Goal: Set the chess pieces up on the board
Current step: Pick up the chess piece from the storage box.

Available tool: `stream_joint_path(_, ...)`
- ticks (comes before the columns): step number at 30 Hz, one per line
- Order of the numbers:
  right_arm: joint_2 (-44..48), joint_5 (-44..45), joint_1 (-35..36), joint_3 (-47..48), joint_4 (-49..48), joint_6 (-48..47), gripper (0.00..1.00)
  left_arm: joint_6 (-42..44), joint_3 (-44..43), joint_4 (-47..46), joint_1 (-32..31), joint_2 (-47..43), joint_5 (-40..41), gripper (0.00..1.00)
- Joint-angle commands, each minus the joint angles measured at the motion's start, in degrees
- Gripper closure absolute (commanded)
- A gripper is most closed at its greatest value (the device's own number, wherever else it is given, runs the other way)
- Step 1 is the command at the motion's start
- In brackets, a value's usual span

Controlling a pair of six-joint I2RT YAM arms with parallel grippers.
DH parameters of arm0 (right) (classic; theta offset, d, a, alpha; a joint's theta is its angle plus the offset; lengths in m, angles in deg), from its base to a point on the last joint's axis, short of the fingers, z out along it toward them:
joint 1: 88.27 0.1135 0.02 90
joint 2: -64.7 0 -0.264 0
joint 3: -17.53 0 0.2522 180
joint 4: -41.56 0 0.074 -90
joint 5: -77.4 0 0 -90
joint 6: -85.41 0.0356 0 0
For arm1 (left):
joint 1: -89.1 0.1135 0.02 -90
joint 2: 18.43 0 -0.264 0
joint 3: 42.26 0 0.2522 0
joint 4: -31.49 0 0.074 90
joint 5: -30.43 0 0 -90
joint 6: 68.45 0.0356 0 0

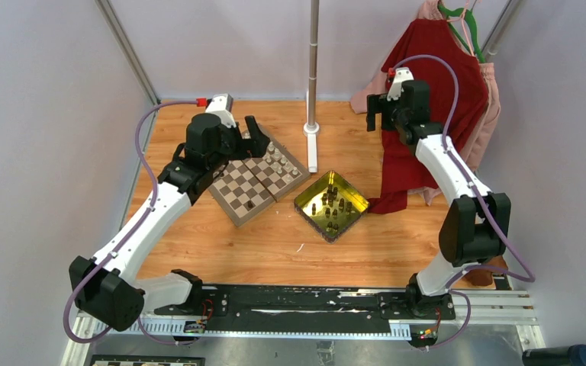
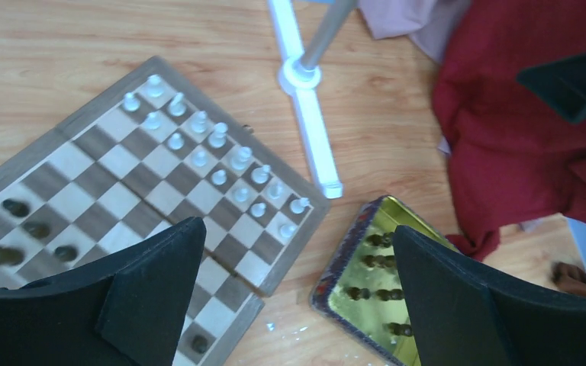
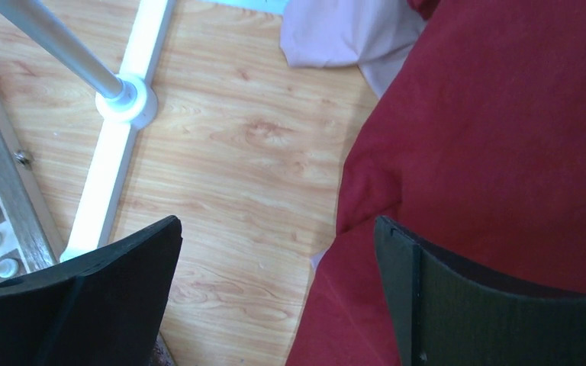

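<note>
left tool [image 2: 297,235]: jaws spread wide with nothing between them, hovering above the board's corner nearest the tray.
right tool [image 3: 276,225]: jaws wide apart and empty, over the edge of a red cloth [image 3: 503,114] lying on the tabletop [image 1: 275,244].
board [image 2: 122,160]: flat on the tabletop, turned at an angle, just beside the yellow tray [image 2: 351,236].
cream-white chess pieces [image 2: 217,137]: upright in two rows along one edge of the board.
dark brown chess pieces [image 2: 37,229]: a few on the board's opposite side; more stand inside the tray.
</note>
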Motion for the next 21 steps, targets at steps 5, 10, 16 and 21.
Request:
stream_joint_path(5,4.66,-10.38,-3.49,-6.02,-10.18,10.82,0.00,-1.45,6.74,-16.50,-0.51,-2.19,-18.78,0.00)
stream_joint_path(10,5.01,-14.69,-4.73,-7.01,-9.79,10.59,0.07,4.77,5.20,-11.48,-3.93,-0.63,-18.52,0.00)
stream_joint_path(16,5.08,-7.76,-4.50,-5.69,-2.77,8.53,0.12,12.96,-2.29,2.97,-14.69,7.91,-9.67,0.02)
stream_joint_path(21,5.31,0.08,-4.50,-5.48,2.12,7.57,0.13,16.00,-8.88,10.84,-21.49,18.45,-3.63,0.15)
